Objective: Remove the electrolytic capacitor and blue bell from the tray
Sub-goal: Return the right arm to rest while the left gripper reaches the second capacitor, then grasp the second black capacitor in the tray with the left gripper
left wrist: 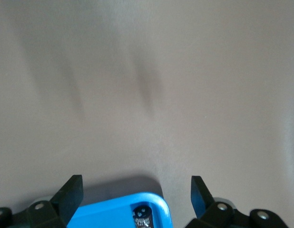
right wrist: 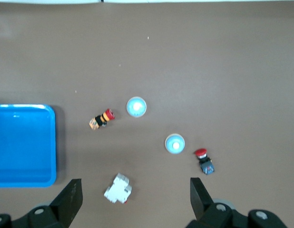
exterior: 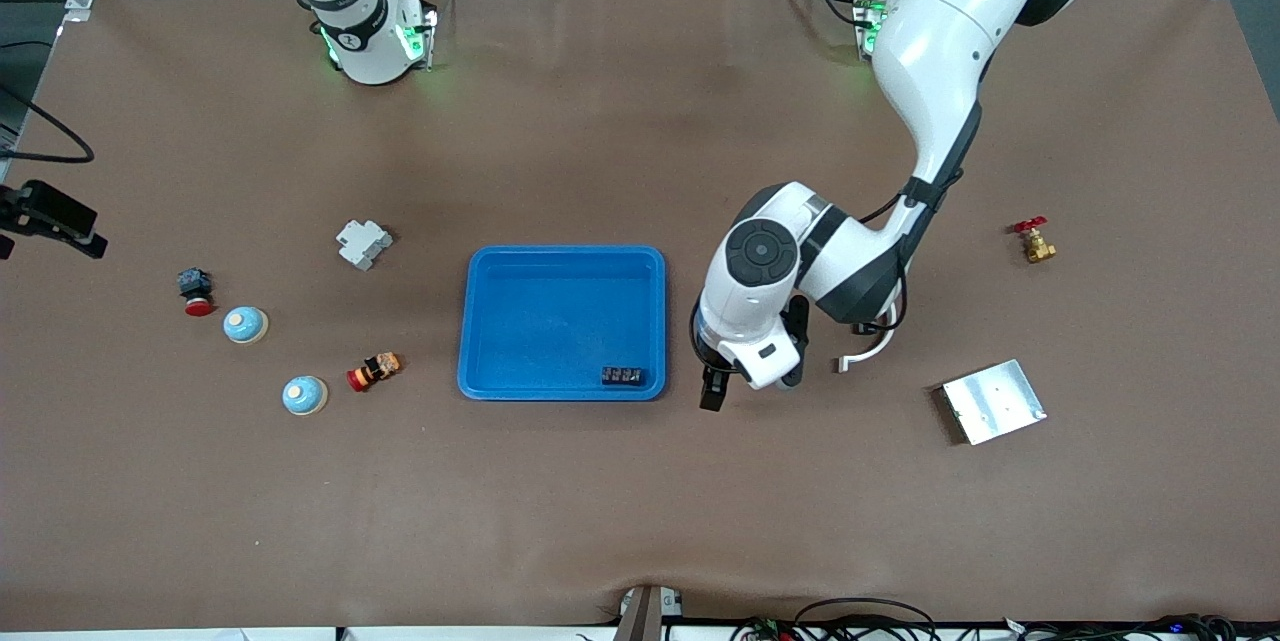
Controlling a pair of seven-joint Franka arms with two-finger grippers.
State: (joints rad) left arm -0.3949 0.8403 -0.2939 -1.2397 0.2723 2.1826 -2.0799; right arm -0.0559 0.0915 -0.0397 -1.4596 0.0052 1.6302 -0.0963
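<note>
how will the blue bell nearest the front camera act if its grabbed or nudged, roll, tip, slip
The bell looks like a low dome sitting flat on the table, so it probably slides instead of rolling or tipping. Its rounded, glossy-looking top may slip out of a side pinch. It seems small, so likely light.

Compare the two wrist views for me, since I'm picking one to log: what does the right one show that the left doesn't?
Only the right wrist view: two bells, two red-capped buttons, a white block, and the open right gripper.
Only the left wrist view: a black part in the tray's corner, and the open left gripper.
Both: the blue tray and brown table.
</note>
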